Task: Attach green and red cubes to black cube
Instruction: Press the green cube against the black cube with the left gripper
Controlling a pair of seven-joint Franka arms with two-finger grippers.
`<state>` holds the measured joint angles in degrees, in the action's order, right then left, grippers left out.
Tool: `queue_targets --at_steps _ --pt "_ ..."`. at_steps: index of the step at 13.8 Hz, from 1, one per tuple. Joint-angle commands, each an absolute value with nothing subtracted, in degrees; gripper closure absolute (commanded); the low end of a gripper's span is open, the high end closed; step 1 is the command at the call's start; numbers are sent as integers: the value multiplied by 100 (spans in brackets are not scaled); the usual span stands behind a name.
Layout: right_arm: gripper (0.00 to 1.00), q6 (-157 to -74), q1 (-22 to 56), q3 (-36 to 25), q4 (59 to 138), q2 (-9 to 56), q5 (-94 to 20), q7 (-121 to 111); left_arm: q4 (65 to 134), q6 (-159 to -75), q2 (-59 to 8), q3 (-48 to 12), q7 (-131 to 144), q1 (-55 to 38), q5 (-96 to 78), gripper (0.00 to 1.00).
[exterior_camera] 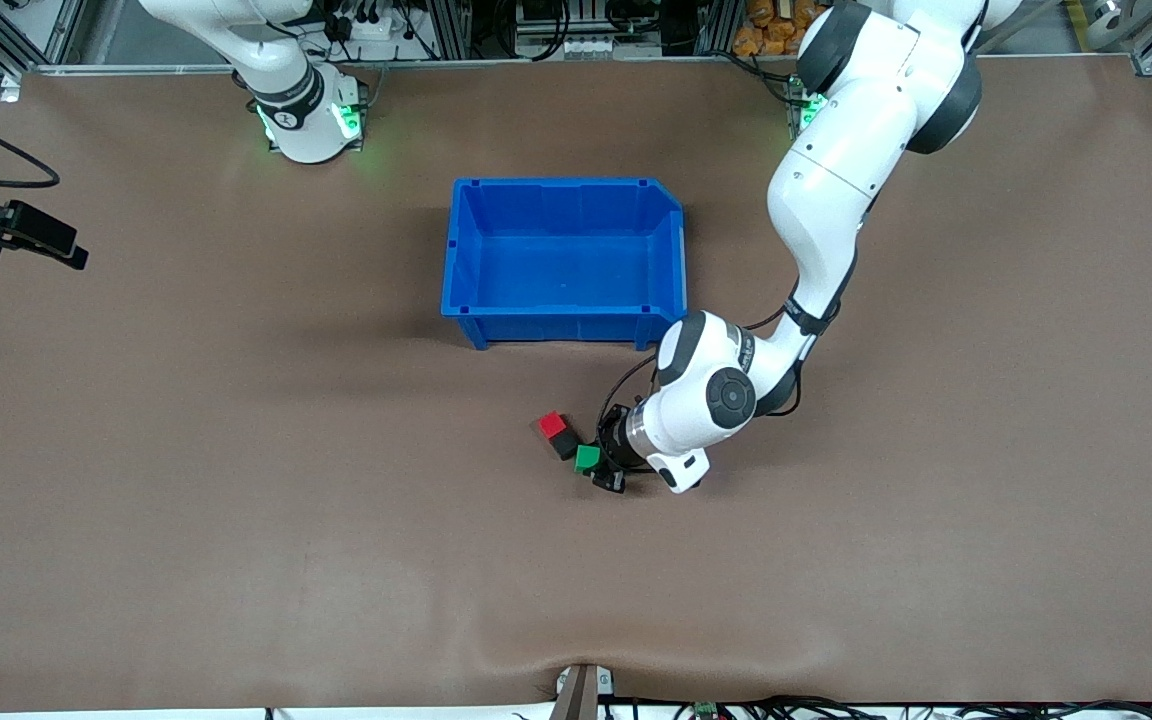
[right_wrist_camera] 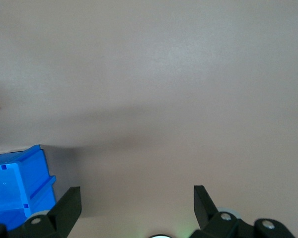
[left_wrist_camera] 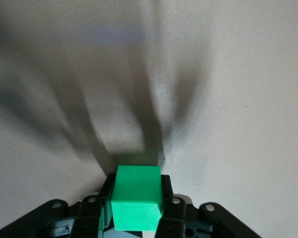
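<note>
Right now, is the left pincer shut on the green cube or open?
Shut on it: the left pincer has a finger against each side of the green cube.

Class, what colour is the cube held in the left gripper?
Bright green: the green cube sits clamped in the left gripper, shown best in the left wrist view.

Three small cubes in a row on the worktop, nearer the front camera than the blue bin.

The red cube (exterior_camera: 552, 423) lies flat, touching the black cube (exterior_camera: 564, 444), which sits just beside it, nearer the camera and toward the left arm's end. The green cube (exterior_camera: 587, 458) is clamped between the fingers of the left tool (exterior_camera: 604, 468), low over the worktop and right up against the black cube; whether they touch is unclear. All three are plain, solid, equal in size.
</note>
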<state>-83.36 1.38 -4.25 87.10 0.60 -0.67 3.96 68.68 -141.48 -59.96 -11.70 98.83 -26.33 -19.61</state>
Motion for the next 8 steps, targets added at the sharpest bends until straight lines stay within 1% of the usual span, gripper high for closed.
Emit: queue_targets --at_steps 1,5,8 --pt "0 -8253 79 -360 8640 53 -9 422 6750 -14019 -6003 -1072 9818 -2725 -1776 100" --pt "0 -8253 79 -360 8640 53 -9 422 6759 -13957 -5994 -1081 9606 -2760 -1214 100" --pt "0 -8253 88 -360 8631 53 -9 431 6785 -13887 -5994 -1072 9598 -2795 -1134 100"
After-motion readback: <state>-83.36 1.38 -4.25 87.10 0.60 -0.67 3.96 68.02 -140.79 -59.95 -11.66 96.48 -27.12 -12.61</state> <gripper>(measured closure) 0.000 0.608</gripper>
